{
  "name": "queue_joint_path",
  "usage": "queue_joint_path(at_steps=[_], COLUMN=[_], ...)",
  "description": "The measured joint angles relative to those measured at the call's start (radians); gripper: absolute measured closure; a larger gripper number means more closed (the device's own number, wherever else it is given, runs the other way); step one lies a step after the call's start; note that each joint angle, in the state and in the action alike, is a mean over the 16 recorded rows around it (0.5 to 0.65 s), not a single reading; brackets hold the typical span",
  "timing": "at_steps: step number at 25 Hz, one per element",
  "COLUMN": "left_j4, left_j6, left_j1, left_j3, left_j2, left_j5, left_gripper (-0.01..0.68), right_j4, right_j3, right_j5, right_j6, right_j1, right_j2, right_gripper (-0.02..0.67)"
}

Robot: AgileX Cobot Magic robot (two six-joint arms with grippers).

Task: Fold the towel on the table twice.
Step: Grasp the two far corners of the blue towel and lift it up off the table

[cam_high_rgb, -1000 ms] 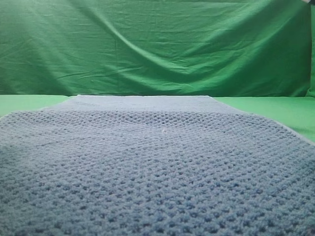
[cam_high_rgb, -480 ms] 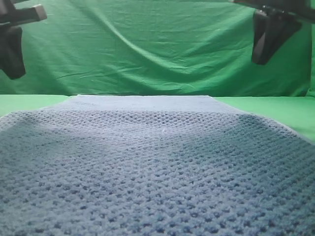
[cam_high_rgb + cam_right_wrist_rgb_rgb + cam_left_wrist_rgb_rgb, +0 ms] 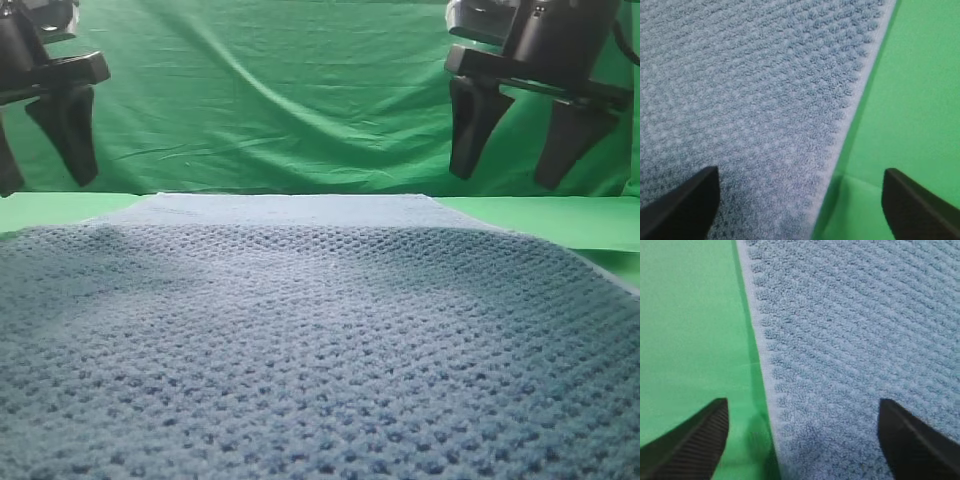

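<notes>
The towel [image 3: 300, 340] is lying flat and unfolded on the table [image 3: 590, 222], a thick blue-grey rectangle in a bumpy honeycomb weave with a paler, smoother hem running along its long edges. The table beside the towel is showing as plain, smooth green fabric, and beyond the towel's far edge a wrinkled green backdrop [image 3: 300, 90] is hanging in soft folds. No writing or label is showing anywhere. The left gripper [image 3: 35, 135] is hanging above the towel's far left corner with its dark, tapered fingers spread apart, straddling the towel's left hem in the wrist view. The right gripper [image 3: 517, 140] is hanging above the towel's far right corner, jaws likewise apart over the right hem. A second ago both grippers were only partly in sight above the towel; both have since come further down into view and opened.
</notes>
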Motion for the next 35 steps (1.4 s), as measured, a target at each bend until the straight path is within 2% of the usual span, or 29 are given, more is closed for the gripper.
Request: queue_joint_path(at_steps=[3, 5, 9, 22, 29, 32, 35], left_j4=[-0.004, -0.007, -0.011, -0.011, -0.010, -0.012, -0.019], left_j6=[-0.001, -0.001, -0.003, -0.003, -0.002, -0.001, 0.000], left_j1=[0.000, 0.000, 0.000, 0.000, 0.000, 0.000, 0.000], left_j3=[-0.001, -0.002, -0.002, -0.012, -0.019, -0.021, -0.022], left_j2=[0.011, 0.019, 0.040, 0.109, 0.120, 0.122, 0.124], left_j5=[-0.003, -0.006, -0.017, -0.069, -0.076, -0.074, -0.069], left_gripper=[0.139, 0.082, 0.032, 0.031, 0.065, 0.083, 0.112], right_j4=[0.010, 0.015, 0.020, 0.015, 0.007, 0.005, 0.004], right_j3=[-0.001, -0.001, -0.003, -0.016, -0.023, -0.026, -0.028], right_j5=[-0.007, -0.014, -0.035, -0.110, -0.107, -0.092, -0.070], right_j6=[-0.016, -0.021, -0.024, -0.039, -0.045, -0.046, -0.045], right_j1=[0.000, 0.000, 0.000, 0.014, 0.029, 0.034, 0.037], right_j2=[0.021, 0.034, 0.061, 0.121, 0.130, 0.132, 0.132], right_gripper=[0.066, 0.025, 0.012, 0.053, 0.068, 0.115, 0.203])
